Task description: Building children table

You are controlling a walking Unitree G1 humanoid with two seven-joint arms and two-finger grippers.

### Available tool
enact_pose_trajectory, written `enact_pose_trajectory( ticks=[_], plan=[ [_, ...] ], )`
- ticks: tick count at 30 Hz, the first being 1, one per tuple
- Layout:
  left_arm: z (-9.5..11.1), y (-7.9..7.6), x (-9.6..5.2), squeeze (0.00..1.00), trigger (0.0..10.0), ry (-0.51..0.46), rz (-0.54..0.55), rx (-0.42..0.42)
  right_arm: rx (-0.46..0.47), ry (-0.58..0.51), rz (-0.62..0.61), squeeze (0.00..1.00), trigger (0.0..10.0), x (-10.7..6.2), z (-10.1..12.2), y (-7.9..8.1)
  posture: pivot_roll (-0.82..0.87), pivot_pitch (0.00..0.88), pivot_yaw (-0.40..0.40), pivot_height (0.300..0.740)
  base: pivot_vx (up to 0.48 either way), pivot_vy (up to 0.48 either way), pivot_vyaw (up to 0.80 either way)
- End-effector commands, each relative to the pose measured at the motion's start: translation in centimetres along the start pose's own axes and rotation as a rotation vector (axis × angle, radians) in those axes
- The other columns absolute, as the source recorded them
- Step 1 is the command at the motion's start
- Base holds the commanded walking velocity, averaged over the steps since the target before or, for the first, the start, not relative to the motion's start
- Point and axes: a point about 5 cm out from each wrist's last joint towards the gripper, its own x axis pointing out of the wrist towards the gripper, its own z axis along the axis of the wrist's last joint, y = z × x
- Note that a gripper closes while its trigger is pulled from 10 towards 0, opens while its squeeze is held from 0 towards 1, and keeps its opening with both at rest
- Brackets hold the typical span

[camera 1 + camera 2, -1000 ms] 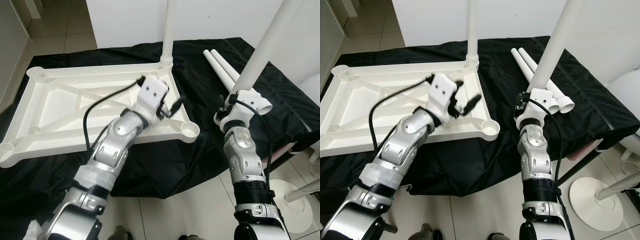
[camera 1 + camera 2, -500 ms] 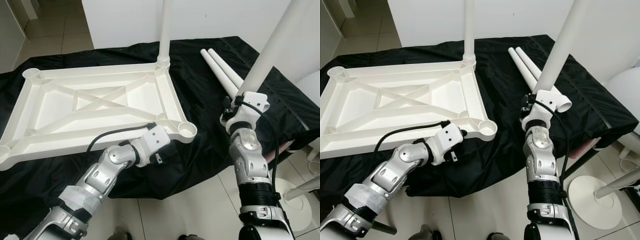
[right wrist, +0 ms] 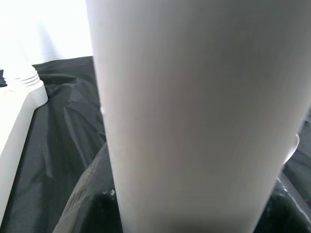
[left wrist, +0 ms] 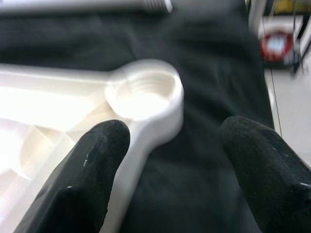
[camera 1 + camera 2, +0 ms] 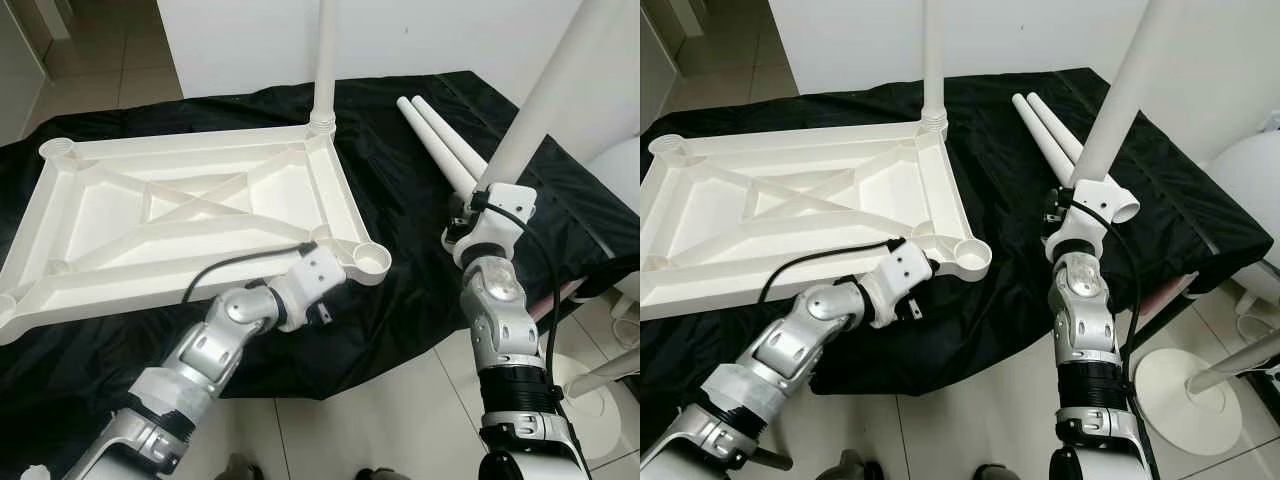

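Item one: we record a white plastic table top, upside down with its ribbed underside upward, lying on a black cloth that covers the surface. Item two: one white leg stands upright in the far right corner socket of the top. Item three: the near right corner socket is a round threaded cup, empty, overhanging the cloth. Item four: our left claw sits low at the near edge of the top, just beside that socket, its two black fingers spread wide with nothing between them; one finger lies against the white rim, the other over the cloth. Item five: our right claw is closed around the lower end of a second white leg, which it holds up off the surface, tilted so that its upper part leans to the right and runs out of the top of the eye views; in the right wrist view this leg stands between the fingers. Item six: two more white legs lie side by side on the cloth, right of the top and just beyond the right claw. Item seven: a tiled floor lies below the near edge of the cloth
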Motion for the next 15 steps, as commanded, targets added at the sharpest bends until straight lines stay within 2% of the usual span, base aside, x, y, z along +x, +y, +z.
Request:
enact_pose_trajectory(
  ticks=[1,8,12,15],
  plan=[
    [0.7,0.1,-0.5,0.0,10.0,-0.037,-0.079,-0.017,-0.005,-0.007,0.003,0.0,10.0,0.0,0.3,0.0,-0.01,0.084,0.011,0.74,0.0,0.0,0.0],
    [0.0,1.1,-0.3,0.0,10.0,0.009,-0.011,-0.005,-0.013,-0.007,0.013,0.0,10.0,0.2,0.4,0.4,-0.01,0.083,0.013,0.74,0.0,0.0,0.0],
    [-1.4,2.0,0.5,0.0,10.0,0.113,0.098,0.032,-0.008,-0.003,0.025,0.0,10.0,0.2,0.4,0.8,-0.01,0.085,0.011,0.74,0.0,0.0,0.0],
    [-2.3,2.5,1.1,0.0,10.0,0.175,0.176,-0.012,-0.008,0.001,0.026,0.0,10.0,0.1,0.3,0.7,-0.02,0.085,0.011,0.74,0.0,0.0,0.0]
  ],
)
